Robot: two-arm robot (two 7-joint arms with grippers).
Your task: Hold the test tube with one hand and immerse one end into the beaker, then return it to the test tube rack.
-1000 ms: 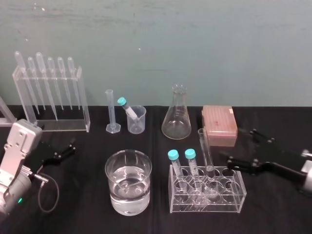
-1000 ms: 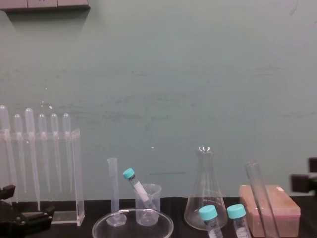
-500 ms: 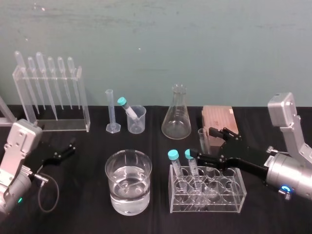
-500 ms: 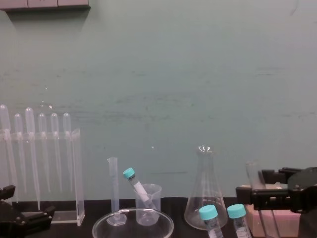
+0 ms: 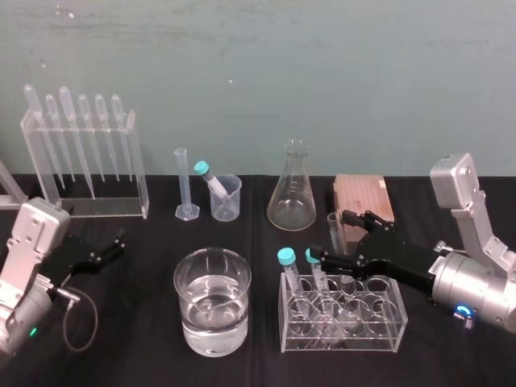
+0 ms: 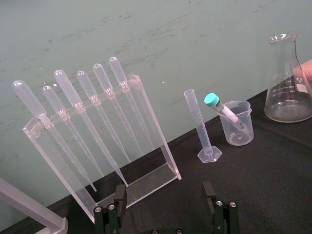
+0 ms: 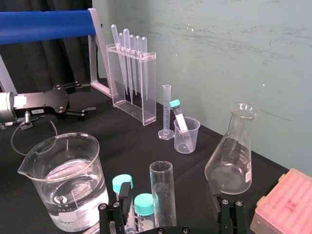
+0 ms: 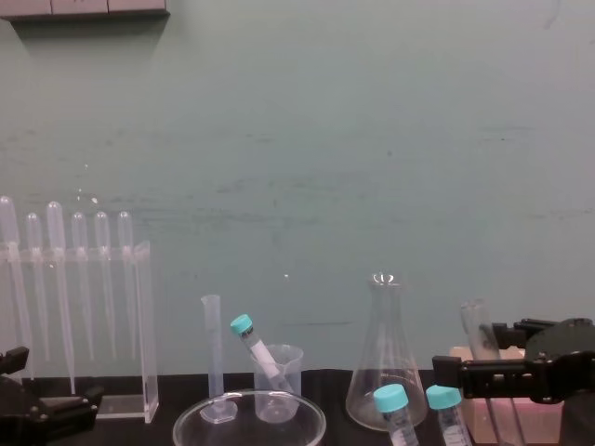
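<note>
**Test tube in the rack, right gripper open around it**

Long, slim and of clear smooth glass, with a round open mouth and no cap. Stands a little tilted in one hole of the test tube rack, a clear acrylic frame with round holes, next to two shorter teal-capped tubes. Rises well above the rack's top, between the black fingers of the right gripper. Spread wide apart, one on each side of the glass, not closed on it. Left of the rack, a wide glass beaker, about half full of clear water, with a small printed mark too small to read. Behind the rack, a conical flask with a printed scale, not readable, and a salmon-pink box with a dotted top. Left gripper low at the table's left side, fingers apart, holding nothing.
</note>
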